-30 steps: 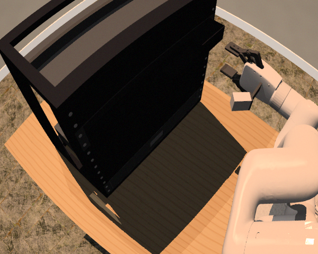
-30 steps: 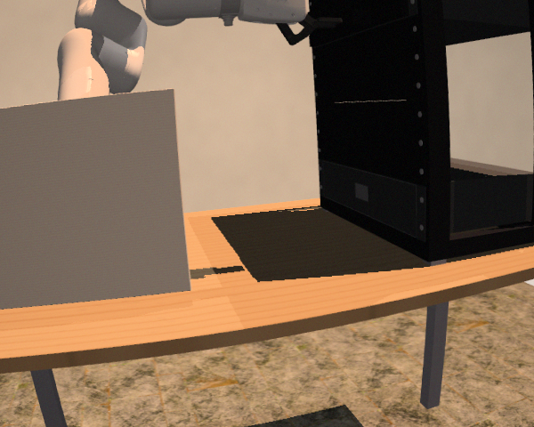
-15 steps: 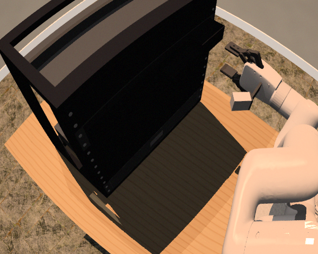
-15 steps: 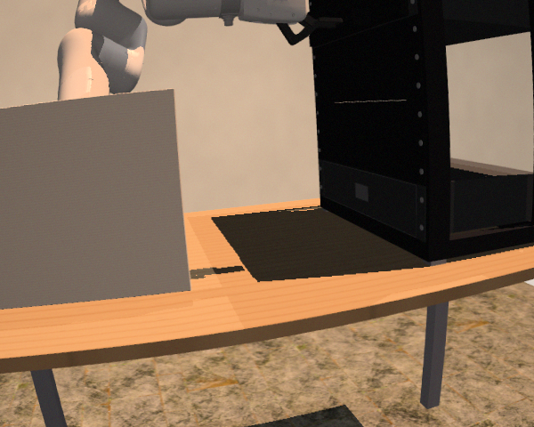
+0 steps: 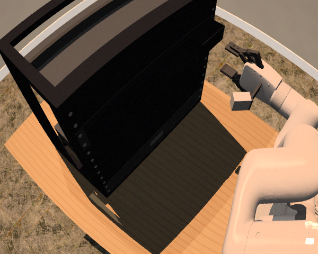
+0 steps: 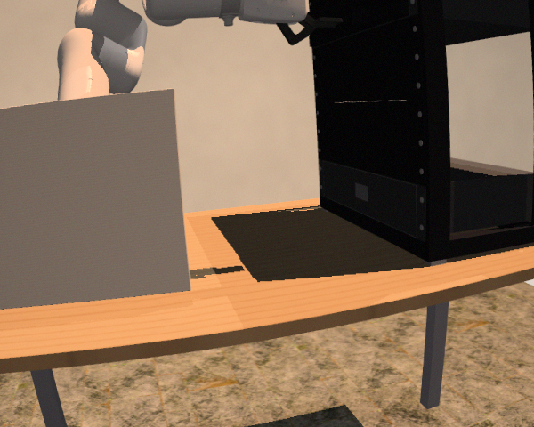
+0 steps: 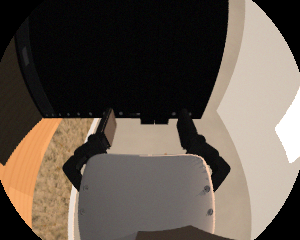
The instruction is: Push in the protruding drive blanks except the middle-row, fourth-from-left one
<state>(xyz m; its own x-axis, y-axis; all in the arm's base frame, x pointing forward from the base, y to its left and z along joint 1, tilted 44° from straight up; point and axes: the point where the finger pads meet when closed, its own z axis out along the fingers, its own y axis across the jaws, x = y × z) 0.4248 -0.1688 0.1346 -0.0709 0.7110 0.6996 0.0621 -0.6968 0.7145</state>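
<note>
A wooden table [image 6: 276,312] with a curved front edge stands on grey legs [image 6: 432,353], well below the fingers. A grey panel [image 6: 83,197] stands upright on it, leaning slightly, to the left of, in front of and below the fingers. A broad dark shadow [image 6: 313,243] lies on the tabletop under them. The floor [image 6: 258,381] is mottled brown stone; a beige wall [image 6: 244,119] forms the background.

Our arm [image 5: 285,174] is smooth, pale pinkish-cream, with rounded joints; the end effector [image 5: 230,60] has dark fingers, perhaps black.
</note>
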